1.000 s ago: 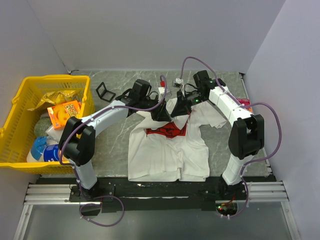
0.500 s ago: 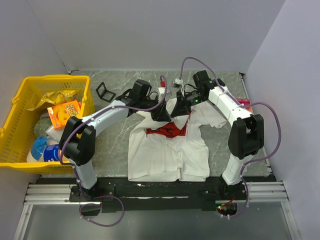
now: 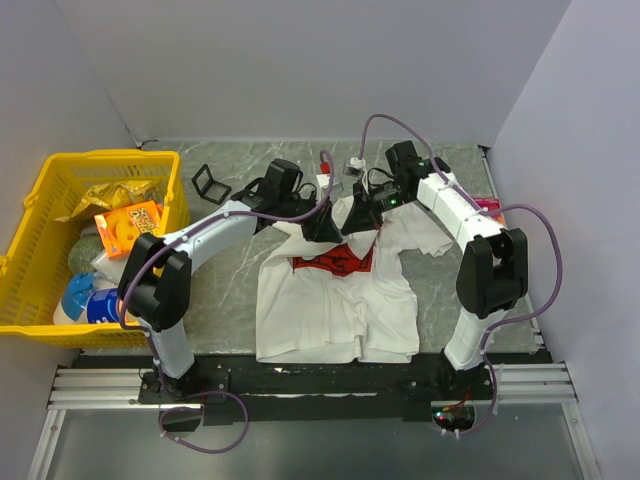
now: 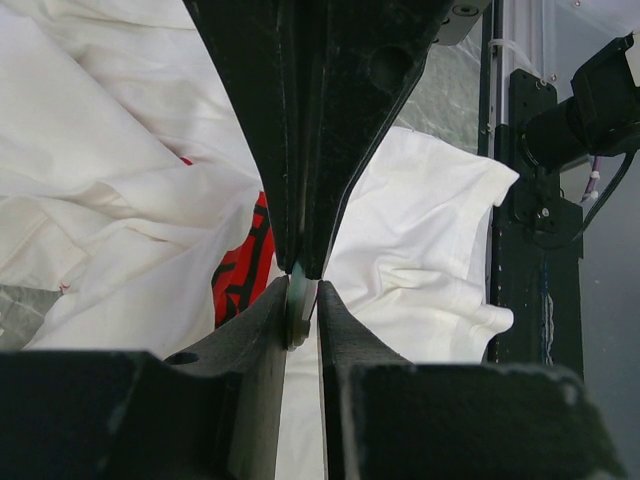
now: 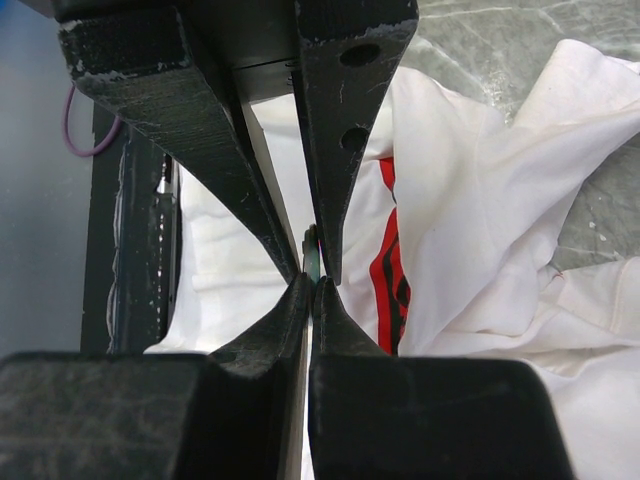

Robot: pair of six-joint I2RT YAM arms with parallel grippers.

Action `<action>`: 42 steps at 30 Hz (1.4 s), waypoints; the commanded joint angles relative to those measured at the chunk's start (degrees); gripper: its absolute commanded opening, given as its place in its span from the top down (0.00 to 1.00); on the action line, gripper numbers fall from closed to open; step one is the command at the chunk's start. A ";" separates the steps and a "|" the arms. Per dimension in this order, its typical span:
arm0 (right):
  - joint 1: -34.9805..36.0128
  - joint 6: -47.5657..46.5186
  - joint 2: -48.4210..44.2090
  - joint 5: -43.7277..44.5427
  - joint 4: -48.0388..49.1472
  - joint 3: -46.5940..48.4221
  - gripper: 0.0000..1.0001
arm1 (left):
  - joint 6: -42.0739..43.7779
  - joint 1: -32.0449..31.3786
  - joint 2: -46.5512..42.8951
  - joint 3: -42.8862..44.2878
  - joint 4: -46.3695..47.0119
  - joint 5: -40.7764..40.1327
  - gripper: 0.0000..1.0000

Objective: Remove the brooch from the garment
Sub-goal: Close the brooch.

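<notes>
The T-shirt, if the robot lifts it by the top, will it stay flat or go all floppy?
Probably floppy: the T-shirt lies wrinkled and bunched near the collar. It likely feels light, since its folds look thin and soft. It would probably sag and fold, not roll.

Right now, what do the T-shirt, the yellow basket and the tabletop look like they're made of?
T-shirt: soft, cotton-like knit fabric, matte white, going by its loose creases and folds; the red print looks flat. Basket: moulded plastic, slightly glossy yellow, with slotted lattice walls. Tabletop: probably stone or a stone-look laminate, smooth grey with pale veining; the pictures cannot tell which.
</notes>
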 commanded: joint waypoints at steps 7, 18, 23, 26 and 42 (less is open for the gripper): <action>0.76 0.28 -0.21 -2.35 -1.75 2.31 1.00 | -1.45 0.47 0.92 -0.34 4.42 -4.05 0.84; 0.76 0.36 -0.04 -2.53 -1.84 2.31 1.00 | -3.11 0.47 1.36 -0.08 5.12 -6.42 0.85; 0.76 0.28 0.05 -2.44 -1.84 2.40 1.00 | -3.99 0.47 1.45 0.10 5.56 -7.65 0.86; 0.76 0.28 -0.03 -2.35 -1.84 2.31 1.00 | -4.35 0.47 1.63 0.27 5.56 -8.35 0.86; 0.76 0.19 -0.03 -2.26 -1.84 2.40 1.00 | -5.57 2.05 1.45 -0.25 6.35 -4.05 0.72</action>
